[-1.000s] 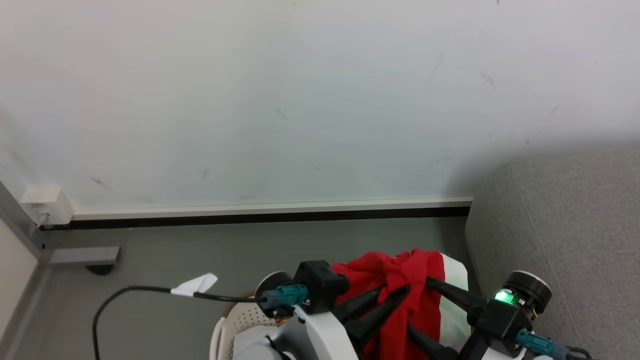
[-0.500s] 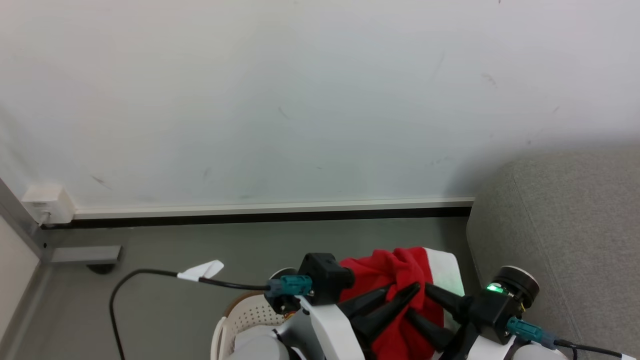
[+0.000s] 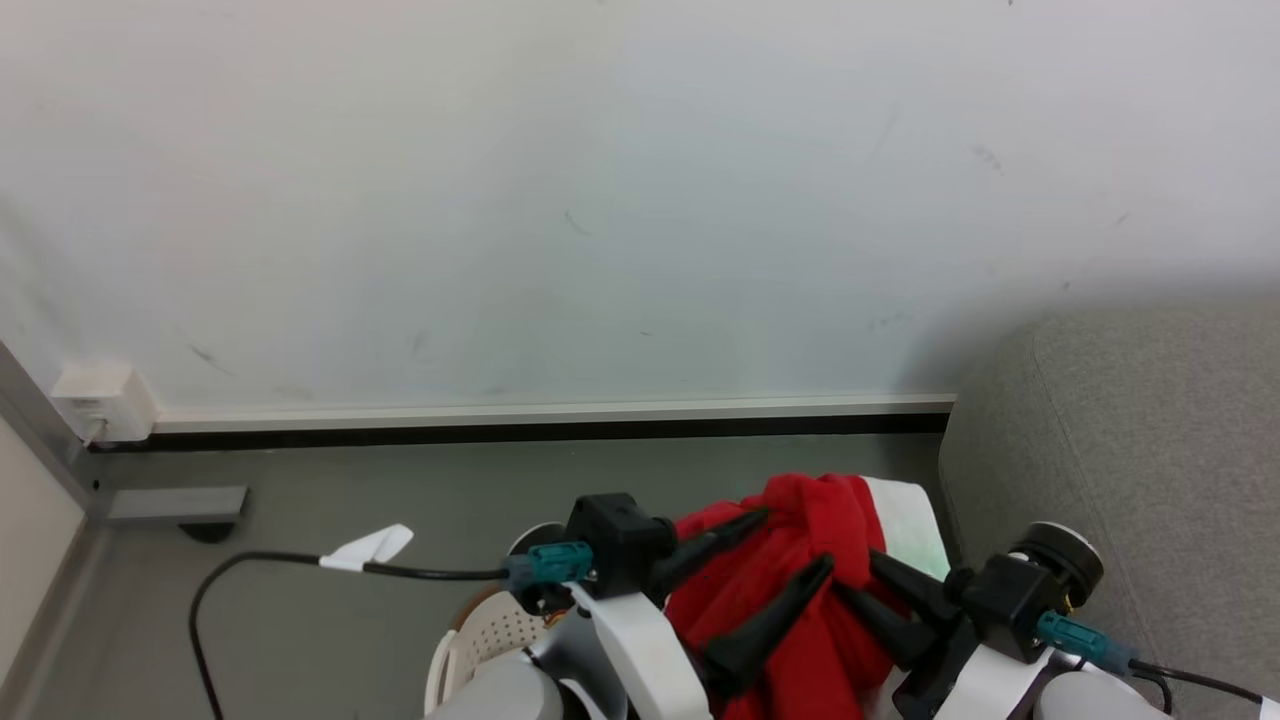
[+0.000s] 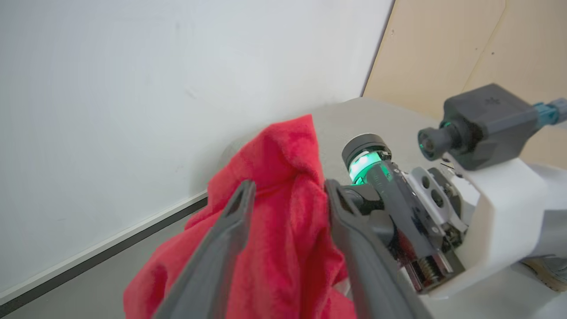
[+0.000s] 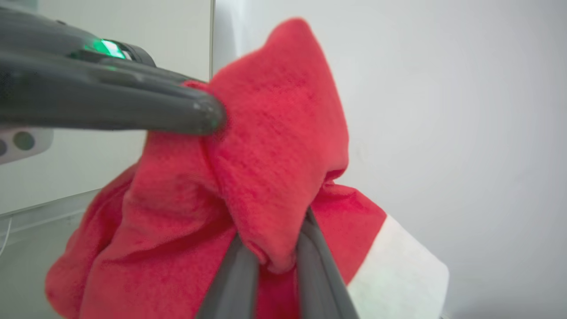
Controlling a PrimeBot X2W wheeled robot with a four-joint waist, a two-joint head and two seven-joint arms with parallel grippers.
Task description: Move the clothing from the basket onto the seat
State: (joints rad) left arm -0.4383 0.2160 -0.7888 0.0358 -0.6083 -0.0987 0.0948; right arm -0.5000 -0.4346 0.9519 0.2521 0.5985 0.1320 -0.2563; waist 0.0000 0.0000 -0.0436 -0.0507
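We carry the clothing (image 3: 800, 510), right gripper (image 3: 860, 575) clamped on it, left gripper (image 4: 289, 188) spread; next, over the seat (image 3: 1130, 450) to their right

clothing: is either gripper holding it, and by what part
The right gripper pinches the clothing by a bunched red fold; the left gripper stands open astride it.

Red clothing (image 3: 810, 525), white panel; cream perforated basket (image 3: 490, 635); light-grey seat (image 3: 1150, 450).

head: high, facing wall (image 3: 600, 200) | wrists: close, facing each other | shared: clothing (image 3: 820, 520)
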